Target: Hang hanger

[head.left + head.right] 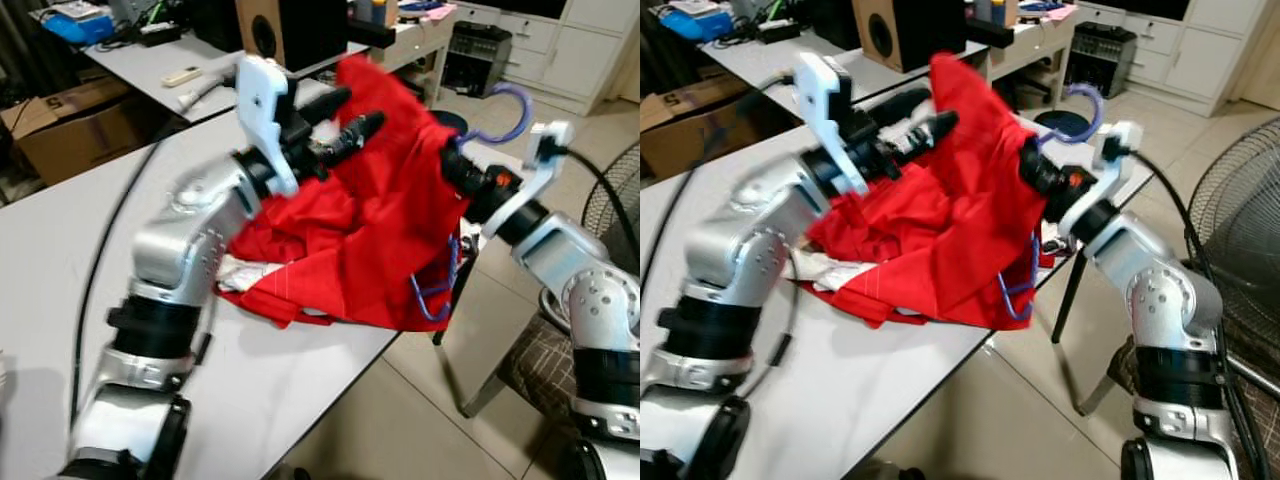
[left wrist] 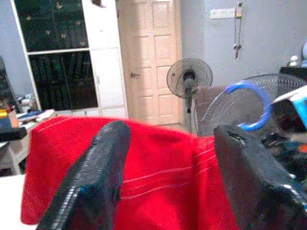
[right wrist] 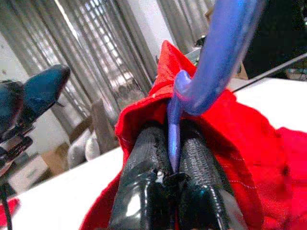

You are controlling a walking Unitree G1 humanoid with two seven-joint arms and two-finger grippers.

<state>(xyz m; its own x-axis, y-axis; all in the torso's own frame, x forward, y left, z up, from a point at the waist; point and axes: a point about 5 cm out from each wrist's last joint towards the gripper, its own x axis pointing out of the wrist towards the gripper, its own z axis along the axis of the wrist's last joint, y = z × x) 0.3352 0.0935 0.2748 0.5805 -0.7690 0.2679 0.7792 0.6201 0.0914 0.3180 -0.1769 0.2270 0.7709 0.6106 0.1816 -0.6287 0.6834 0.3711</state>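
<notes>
Now our right end effector pinches the blue hanger by its neck, holding it up inside the red shirt above the counter. Beside the shirt, our left end effector waits open, ready to help.

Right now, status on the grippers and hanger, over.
Right gripper shut on blue hanger, red shirt draped over it. Left gripper open at the shirt's top edge. Shirt's lower part bunched on the table.
</notes>
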